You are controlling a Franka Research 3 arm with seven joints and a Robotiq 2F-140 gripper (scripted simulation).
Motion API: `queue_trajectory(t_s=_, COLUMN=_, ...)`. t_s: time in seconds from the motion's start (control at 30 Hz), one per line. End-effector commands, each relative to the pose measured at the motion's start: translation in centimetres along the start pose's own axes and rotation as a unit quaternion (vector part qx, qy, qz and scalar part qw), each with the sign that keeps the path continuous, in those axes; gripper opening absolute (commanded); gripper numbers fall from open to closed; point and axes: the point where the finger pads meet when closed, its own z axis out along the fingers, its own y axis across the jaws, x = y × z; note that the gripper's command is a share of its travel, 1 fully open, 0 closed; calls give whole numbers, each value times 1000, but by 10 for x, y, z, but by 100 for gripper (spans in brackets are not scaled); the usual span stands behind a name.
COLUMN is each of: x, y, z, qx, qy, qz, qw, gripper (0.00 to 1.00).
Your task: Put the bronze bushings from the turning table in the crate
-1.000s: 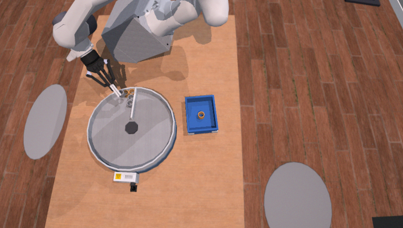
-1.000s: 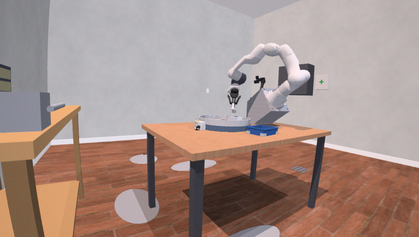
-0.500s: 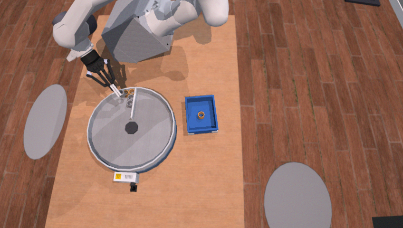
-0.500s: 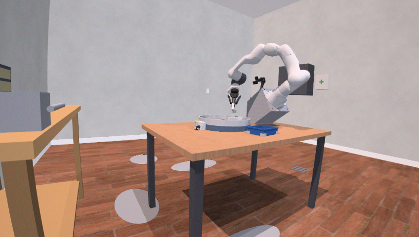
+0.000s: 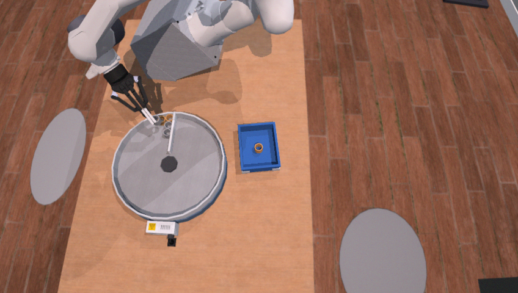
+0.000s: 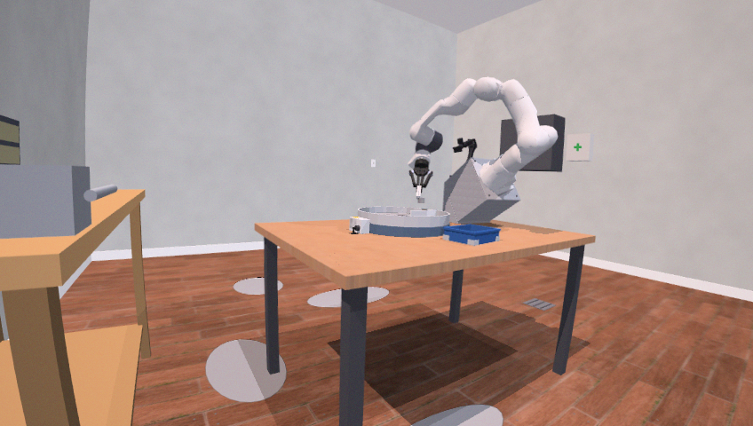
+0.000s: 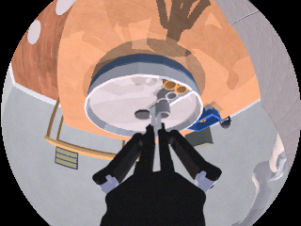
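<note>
Gripper (image 5: pixel 154 122) (image 6: pixel 418 195) (image 7: pixel 156 119) is closed on what looks like a steel bushing (image 5: pixel 156 118) (image 6: pixel 421 201) (image 7: pixel 164 108), pinched by its wall and hanging above the turning table (image 5: pixel 221 163) (image 6: pixel 409 231) (image 7: pixel 141 69). You probably want that one set down there, well away from the bronze, before your next pick.

Your two remaining bronze bushings, a left one (image 5: pixel 162 119) (image 7: pixel 169 85) and a right one (image 5: pixel 169 116) (image 7: pixel 182 89), lie to the right of the fingertips in the top view, between them and the bar (image 5: pixel 172 132) (image 7: pixel 182 100). Both seem upright, long axis vertical, near the rim; loose steel sits beside them, so your finger room is tight. The one arm serves both. Crate (image 5: pixel 278 148) (image 6: pixel 471 234) (image 7: pixel 210 123) is farther right, past the bar, with one bronze bushing (image 5: pixel 255 148) (image 7: pixel 203 121) inside.

From above, your held bushing crowds the view of the left bronze; the exterior view loses both behind the wall. You can't judge the exact pinch, or stillness in the crate.
</note>
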Motion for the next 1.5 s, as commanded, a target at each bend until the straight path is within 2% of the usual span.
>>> queue_trajectory(t_s=0.0, x=-6, y=-3, z=5, qx=-1, qy=0, qz=3, qw=1000, gripper=0)
queue_trajectory(t_s=0.1, x=-21, y=-12, z=17, qx=-1, qy=0, qz=3, qw=1000, gripper=0)
queue_trajectory(t_s=0.17, x=-21, y=-12, z=17, qx=-1, qy=0, qz=3, qw=1000, gripper=0)
queue_trajectory(t_s=0.47, x=-88, y=-56, z=74, qx=-1, qy=0, qz=3, qw=1000, gripper=0)
queue_trajectory(t_s=0.6, x=-104, y=-66, z=87, qx=-1, qy=0, qz=3, qw=1000, gripper=0)
queue_trajectory(t_s=1.47, x=-107, y=-67, z=89, qx=-1, qy=0, qz=3, qw=1000, gripper=0)
